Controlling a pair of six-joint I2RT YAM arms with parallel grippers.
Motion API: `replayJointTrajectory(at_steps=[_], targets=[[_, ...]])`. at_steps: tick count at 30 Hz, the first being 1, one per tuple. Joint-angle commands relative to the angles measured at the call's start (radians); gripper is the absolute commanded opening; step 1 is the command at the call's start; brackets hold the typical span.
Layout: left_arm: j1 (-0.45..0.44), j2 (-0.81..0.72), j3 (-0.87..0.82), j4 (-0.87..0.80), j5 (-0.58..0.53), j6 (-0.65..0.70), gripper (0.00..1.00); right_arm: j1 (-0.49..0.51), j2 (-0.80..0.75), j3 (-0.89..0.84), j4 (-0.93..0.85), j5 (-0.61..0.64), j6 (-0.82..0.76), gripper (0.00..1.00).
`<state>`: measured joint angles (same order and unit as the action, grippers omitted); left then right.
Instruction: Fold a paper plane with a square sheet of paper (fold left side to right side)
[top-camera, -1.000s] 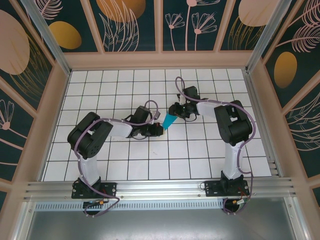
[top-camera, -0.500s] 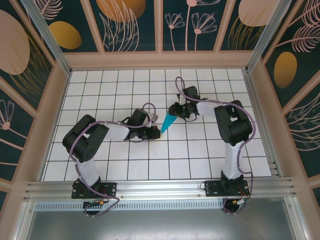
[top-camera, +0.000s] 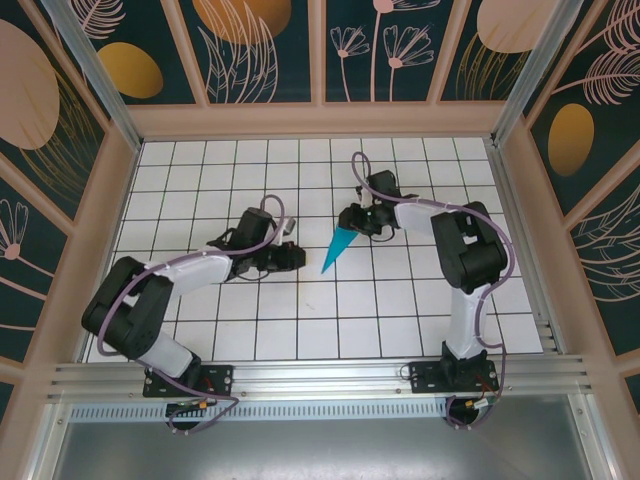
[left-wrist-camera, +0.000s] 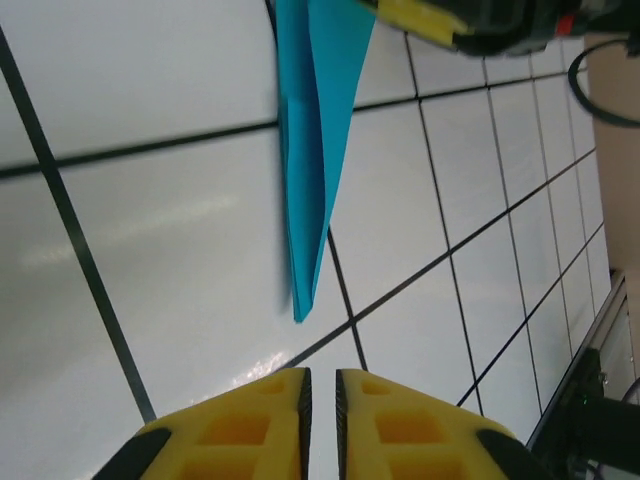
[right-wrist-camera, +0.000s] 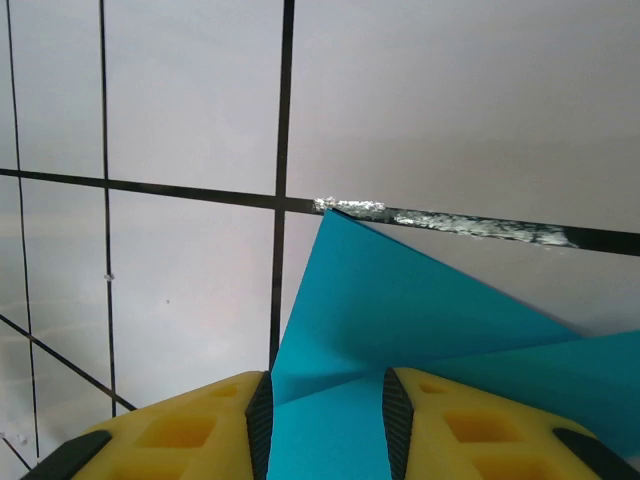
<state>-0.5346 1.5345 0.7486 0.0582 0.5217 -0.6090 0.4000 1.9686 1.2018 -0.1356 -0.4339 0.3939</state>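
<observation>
The square sheet of paper is folded into a narrow teal paper plane (top-camera: 338, 248) on the white grid tiles, its pointed tip toward the lower left. My right gripper (top-camera: 352, 222) is at the plane's wide end. In the right wrist view the teal paper plane (right-wrist-camera: 400, 310) fills the gap between the right gripper (right-wrist-camera: 325, 385) pads. My left gripper (top-camera: 297, 257) stands a short way left of the tip, apart from it. In the left wrist view the left gripper (left-wrist-camera: 322, 375) shows a thin empty slit, with the plane (left-wrist-camera: 315, 150) ahead and the right gripper's yellow finger (left-wrist-camera: 430, 15) at its far end.
The white grid table (top-camera: 400, 310) is boxed in by tan wooden walls (top-camera: 320, 120) at the back and sides. An aluminium rail (top-camera: 320, 375) with both arm bases runs along the near edge.
My left arm has swung back to the left, off the plane's tip, and its jaws have parted slightly. The plane and the right gripper stay where they were.
</observation>
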Motion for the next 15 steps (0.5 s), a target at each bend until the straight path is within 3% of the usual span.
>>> replayJointTrajectory(at_steps=[1, 7, 10, 15], targets=[[0.01, -0.062, 0.03, -0.019, -0.116, 0.007, 0.23, -0.007, -0.128, 0.053, -0.064, 0.078, -0.035, 0.4], [0.01, -0.183, 0.028, 0.007, -0.414, 0.006, 0.5, 0.004, -0.252, 0.035, -0.195, 0.264, -0.01, 0.55], [0.01, -0.236, 0.019, 0.012, -0.547, 0.001, 0.6, 0.048, -0.28, 0.009, -0.239, 0.339, 0.056, 0.61], [0.01, -0.293, -0.017, 0.045, -0.626, -0.015, 0.68, 0.165, -0.261, -0.018, -0.26, 0.46, 0.176, 0.75]])
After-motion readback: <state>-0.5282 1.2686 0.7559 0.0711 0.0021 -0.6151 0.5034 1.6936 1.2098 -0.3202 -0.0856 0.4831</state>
